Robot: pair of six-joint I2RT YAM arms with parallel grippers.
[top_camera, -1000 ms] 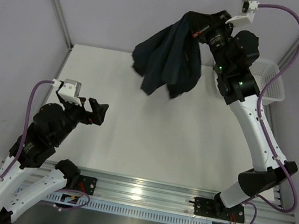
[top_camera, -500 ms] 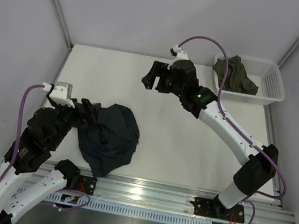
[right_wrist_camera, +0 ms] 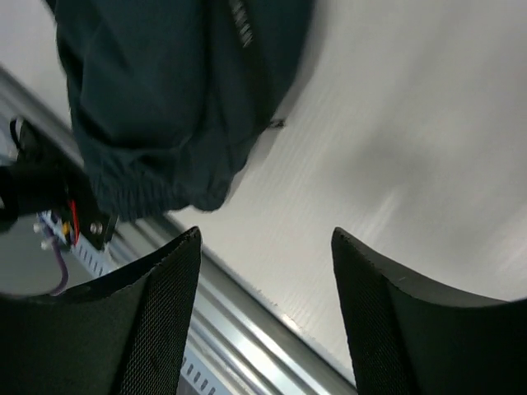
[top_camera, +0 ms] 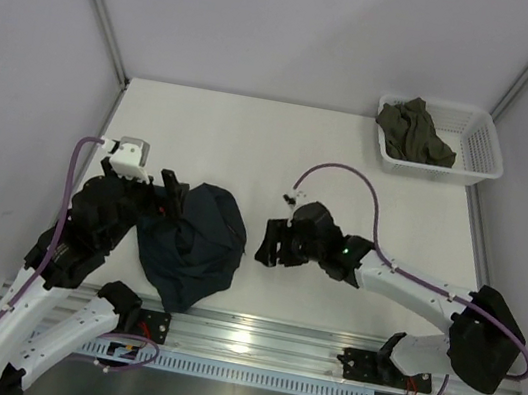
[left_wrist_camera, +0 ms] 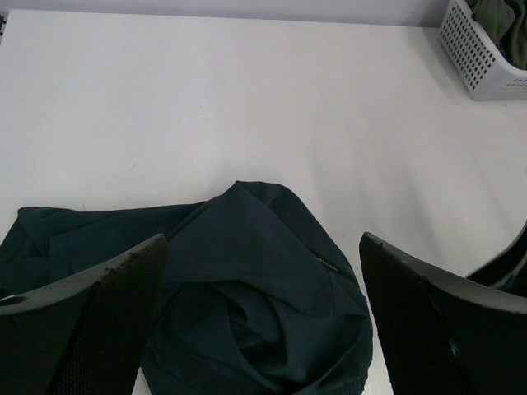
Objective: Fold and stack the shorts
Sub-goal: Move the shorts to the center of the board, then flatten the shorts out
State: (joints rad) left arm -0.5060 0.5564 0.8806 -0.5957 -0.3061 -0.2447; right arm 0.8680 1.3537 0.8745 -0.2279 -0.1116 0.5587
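The dark teal-navy shorts [top_camera: 193, 245] lie in a crumpled heap on the near left of the white table. My left gripper [top_camera: 160, 202] hovers at the heap's left edge, jaws wide open. In the left wrist view the bunched shorts [left_wrist_camera: 247, 288] fill the space under the left gripper [left_wrist_camera: 262, 239], with nothing pinched. My right gripper [top_camera: 268, 244] sits low just right of the heap, open and empty. In the right wrist view the shorts' elastic hem [right_wrist_camera: 165, 99] is up and to the left of the right gripper [right_wrist_camera: 266, 233], apart from its fingers.
A white mesh basket [top_camera: 476, 157] at the back right holds an olive-green garment [top_camera: 415, 132]; it also shows in the left wrist view as the basket [left_wrist_camera: 482, 58]. A metal rail [top_camera: 250, 342] runs along the table's near edge. Grey walls enclose the left, back and right.
A second ago the right gripper held the shorts aloft at the back. They now lie on the near left of the table. The right arm swung down beside them, open.
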